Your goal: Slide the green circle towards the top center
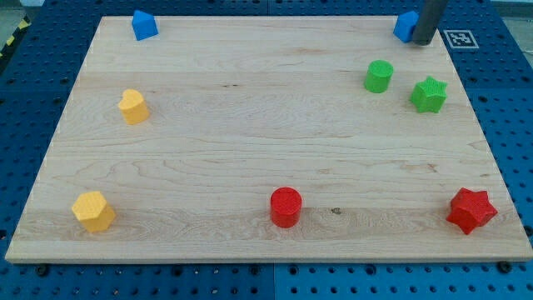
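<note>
The green circle (379, 76) is a short green cylinder at the view's upper right of the wooden board (250, 125). A green star (429, 94) sits just to its right and slightly lower, apart from it. My tip (423, 42) is the lower end of the dark rod at the view's top right. It stands above and to the right of the green circle, beside a blue block (405, 26) that it partly hides.
A blue block (144, 25) sits at the top left. A yellow block (133, 106) is at the left and a yellow hexagon (93, 211) at the bottom left. A red circle (286, 207) is at bottom centre, a red star (471, 210) at bottom right.
</note>
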Controlling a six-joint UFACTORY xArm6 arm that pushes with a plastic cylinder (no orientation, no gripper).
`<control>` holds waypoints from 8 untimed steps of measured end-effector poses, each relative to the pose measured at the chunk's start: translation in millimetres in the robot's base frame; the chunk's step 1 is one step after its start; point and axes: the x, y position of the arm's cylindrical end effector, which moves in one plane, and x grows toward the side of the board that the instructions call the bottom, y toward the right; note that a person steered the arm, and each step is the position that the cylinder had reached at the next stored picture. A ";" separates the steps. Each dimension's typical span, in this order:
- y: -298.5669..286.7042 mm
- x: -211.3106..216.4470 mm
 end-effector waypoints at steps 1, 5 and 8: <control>-27.0 28.6; -41.5 107.0; -54.7 84.2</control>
